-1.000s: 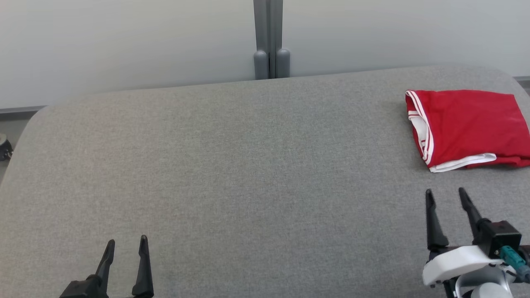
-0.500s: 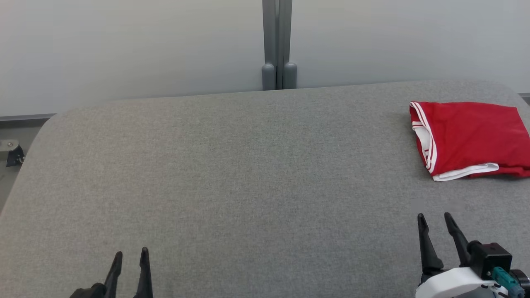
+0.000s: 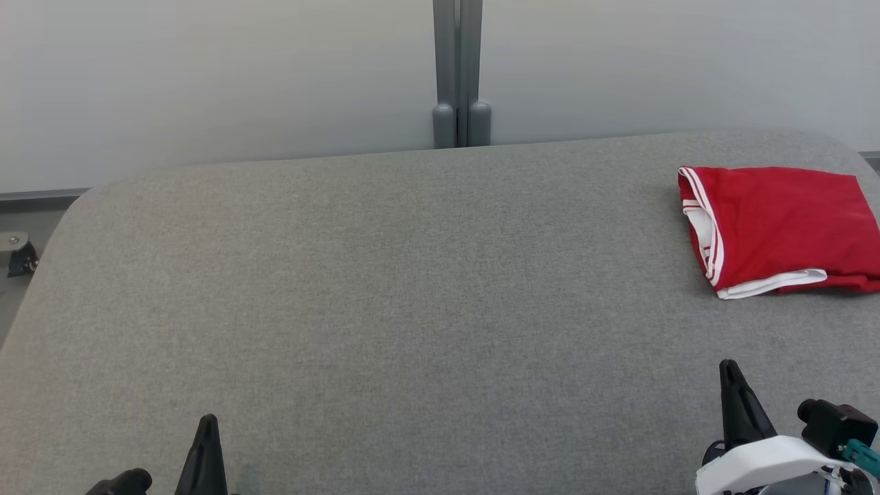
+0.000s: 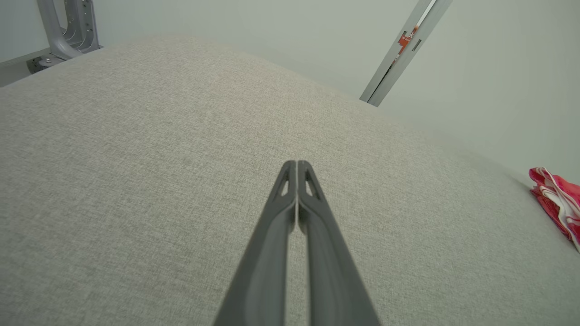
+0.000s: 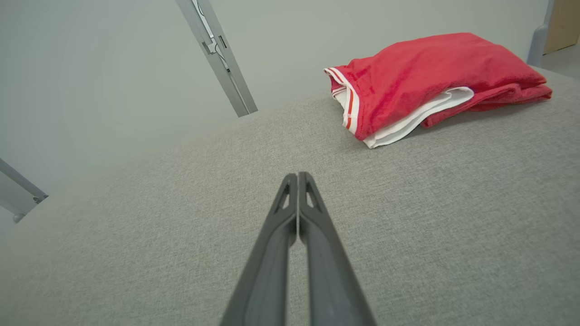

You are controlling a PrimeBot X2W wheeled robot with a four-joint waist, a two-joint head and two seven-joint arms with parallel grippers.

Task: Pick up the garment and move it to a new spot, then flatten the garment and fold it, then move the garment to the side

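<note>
A folded red garment (image 3: 784,223) with white trim lies at the far right of the grey padded table (image 3: 412,289); the right wrist view has the garment (image 5: 426,81) at its upper right, and the left wrist view catches an edge of the garment (image 4: 557,203) at its far right. My right gripper (image 3: 729,368) is shut and empty near the front edge, well short of the garment. My left gripper (image 3: 207,421) is shut and empty at the front left. Both pairs of fingertips touch in the wrist views, the left gripper (image 4: 297,163) and the right gripper (image 5: 297,175).
A pale wall with a grey upright post (image 3: 457,72) stands behind the table. The table's rounded left corner gives way to floor, where a small caster (image 3: 19,258) sits. A metal frame leg (image 4: 63,31) shows past the table's far edge.
Both grippers have closed from wide open to shut, with nothing in them, and drawn back toward the front edge. The head camera tilted, shifting the picture. The garment has not moved.
</note>
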